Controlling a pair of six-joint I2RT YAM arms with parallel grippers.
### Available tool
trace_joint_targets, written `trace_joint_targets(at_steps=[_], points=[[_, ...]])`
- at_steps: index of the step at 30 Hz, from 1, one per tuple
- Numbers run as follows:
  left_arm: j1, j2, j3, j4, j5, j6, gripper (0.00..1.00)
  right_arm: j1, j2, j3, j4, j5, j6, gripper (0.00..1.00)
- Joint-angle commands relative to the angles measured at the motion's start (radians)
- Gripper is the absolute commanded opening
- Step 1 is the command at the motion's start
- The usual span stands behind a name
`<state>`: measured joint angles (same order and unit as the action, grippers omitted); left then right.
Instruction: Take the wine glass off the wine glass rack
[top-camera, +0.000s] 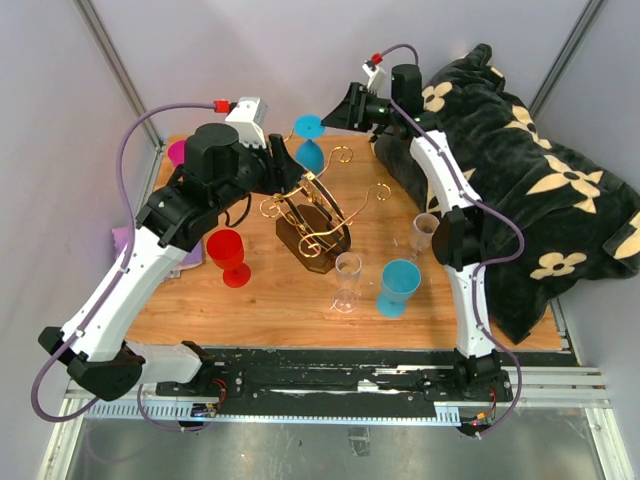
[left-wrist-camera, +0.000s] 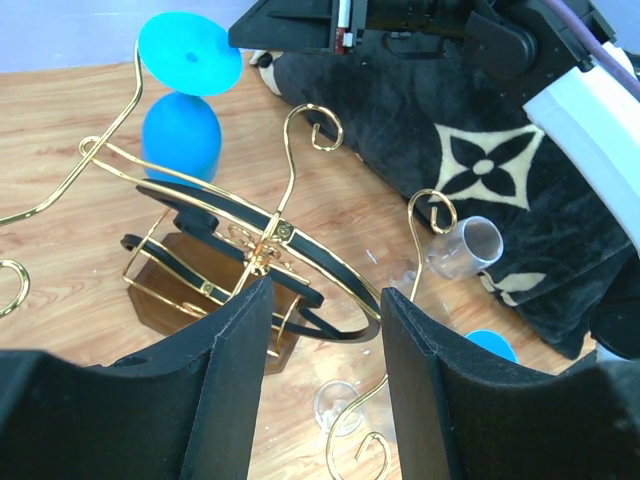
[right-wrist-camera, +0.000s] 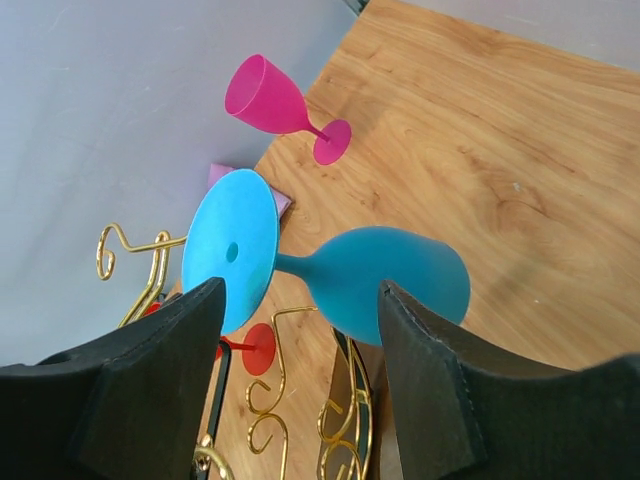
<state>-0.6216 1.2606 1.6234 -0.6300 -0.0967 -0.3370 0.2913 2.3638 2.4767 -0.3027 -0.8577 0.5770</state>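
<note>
The wine glass rack (top-camera: 312, 222) stands mid-table, gold wire arms with curled scrolls on a dark brown wooden base (left-wrist-camera: 170, 300). A blue wine glass (top-camera: 309, 140) hangs upside down from a far arm, foot on top. My right gripper (top-camera: 336, 108) is open just to the right of it. In the right wrist view the glass's stem and bowl (right-wrist-camera: 390, 280) lie just beyond the gap between my fingers, around the right gripper (right-wrist-camera: 300, 290); no contact shows. My left gripper (left-wrist-camera: 320, 330) is open and empty above the rack's middle (left-wrist-camera: 255, 240). The blue glass (left-wrist-camera: 180, 130) shows at the upper left of its view.
A red glass (top-camera: 228, 255) and a pink glass (top-camera: 178, 152) stand on the left. A clear glass (top-camera: 347, 280), a second blue glass (top-camera: 398, 287) and another clear glass (top-camera: 425, 232) stand on the right. A black patterned blanket (top-camera: 520, 180) covers the right side.
</note>
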Motion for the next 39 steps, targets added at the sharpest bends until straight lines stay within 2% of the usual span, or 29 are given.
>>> trace_joint_targets(at_steps=[1,6,10,15,25,36,39], points=[[0.013,-0.023,-0.013,0.006,-0.03,0.038,0.53,0.033,0.044,0.043,0.075,-0.059,0.057,0.63],[0.018,-0.047,-0.055,0.028,-0.022,0.043,0.54,0.045,0.048,0.045,0.109,-0.074,0.086,0.55],[0.022,-0.049,-0.067,0.025,-0.017,0.046,0.54,0.047,0.058,0.058,0.121,-0.088,0.112,0.32],[0.025,-0.057,-0.079,0.026,-0.013,0.049,0.54,0.043,0.052,0.039,0.212,-0.127,0.204,0.02],[0.026,-0.067,-0.08,0.025,-0.01,0.052,0.54,0.017,0.012,-0.028,0.43,-0.162,0.402,0.01],[0.027,-0.075,-0.084,0.028,-0.009,0.051,0.54,0.009,-0.015,-0.134,0.897,-0.291,0.863,0.01],[0.028,-0.075,-0.097,0.045,0.001,0.044,0.54,0.015,-0.025,-0.167,0.939,-0.329,0.906,0.01]])
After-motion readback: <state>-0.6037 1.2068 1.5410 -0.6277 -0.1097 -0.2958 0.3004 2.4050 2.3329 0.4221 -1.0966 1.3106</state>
